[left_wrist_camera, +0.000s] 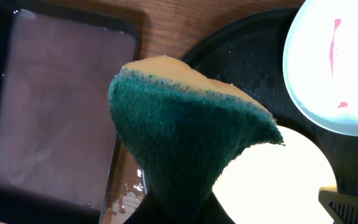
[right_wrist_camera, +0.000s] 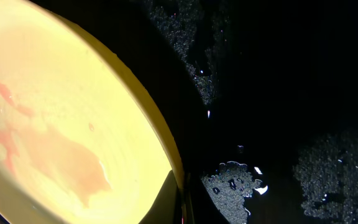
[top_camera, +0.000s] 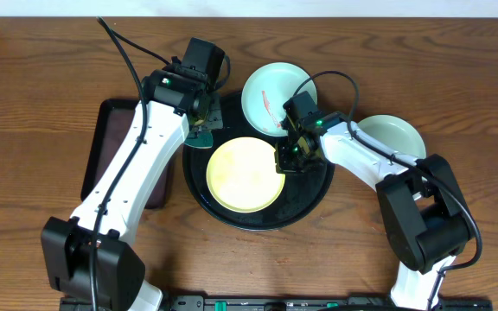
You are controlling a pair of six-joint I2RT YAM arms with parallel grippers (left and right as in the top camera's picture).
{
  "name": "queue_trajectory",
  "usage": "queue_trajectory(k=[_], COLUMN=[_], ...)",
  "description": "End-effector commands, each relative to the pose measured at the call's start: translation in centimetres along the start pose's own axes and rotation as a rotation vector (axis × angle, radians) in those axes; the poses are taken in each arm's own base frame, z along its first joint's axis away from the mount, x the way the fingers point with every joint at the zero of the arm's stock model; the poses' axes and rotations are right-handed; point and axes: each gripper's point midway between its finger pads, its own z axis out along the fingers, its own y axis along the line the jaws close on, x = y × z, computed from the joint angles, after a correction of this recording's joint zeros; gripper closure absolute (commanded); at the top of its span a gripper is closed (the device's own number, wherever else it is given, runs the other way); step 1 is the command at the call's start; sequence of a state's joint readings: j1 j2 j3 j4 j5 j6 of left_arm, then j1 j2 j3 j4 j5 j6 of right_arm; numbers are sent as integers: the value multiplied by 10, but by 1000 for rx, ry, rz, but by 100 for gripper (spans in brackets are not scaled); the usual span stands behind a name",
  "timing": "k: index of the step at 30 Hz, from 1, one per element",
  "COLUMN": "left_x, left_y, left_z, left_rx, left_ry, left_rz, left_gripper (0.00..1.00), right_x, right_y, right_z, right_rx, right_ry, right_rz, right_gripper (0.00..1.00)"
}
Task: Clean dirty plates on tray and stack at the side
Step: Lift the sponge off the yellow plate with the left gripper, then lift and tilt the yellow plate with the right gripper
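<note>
The yellow plate lies on the black tray, the right gripper pinching its rim. The left gripper clamps a sponge (green face showing) over the tray's left edge. Farther, a smeared turquoise plate rests at the tray's far rim, and a second turquoise plate sits on the bench.

two plates seemingly on tray — third plate right

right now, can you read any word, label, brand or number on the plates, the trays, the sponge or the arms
No text can be read in any view.
pale yellow round plate: blank, only red smears.
pale turquoise round plate on the glossy black round tray: blank, one red smear.
second pale turquoise plate on the table: blank.
dark brown rectangular tray: blank.
green and yellow sponge: blank.
</note>
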State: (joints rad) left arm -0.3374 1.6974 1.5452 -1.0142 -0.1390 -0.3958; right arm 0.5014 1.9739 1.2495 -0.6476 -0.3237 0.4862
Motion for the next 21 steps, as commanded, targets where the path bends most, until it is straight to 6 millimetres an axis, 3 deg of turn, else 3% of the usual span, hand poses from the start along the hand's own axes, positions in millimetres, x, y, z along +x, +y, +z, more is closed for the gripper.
queue_trajectory(k=[1, 6, 21], left_x=[-1, -1, -8], left_y=[-1, -1, -4], left_z=[-1, -1, -1], left_rx=[2, 2, 15], left_ry=[-1, -1, -29], left_rz=[-6, -6, -12], left_gripper=[93, 92, 93], right_x=[0, -2, -22], right_y=[0, 8, -41], right_z=[2, -24, -181], right_rx=[-12, -42, 476], right_ry=[6, -25, -501], right_rz=[-9, -97, -162], right_gripper=[99, 99, 99])
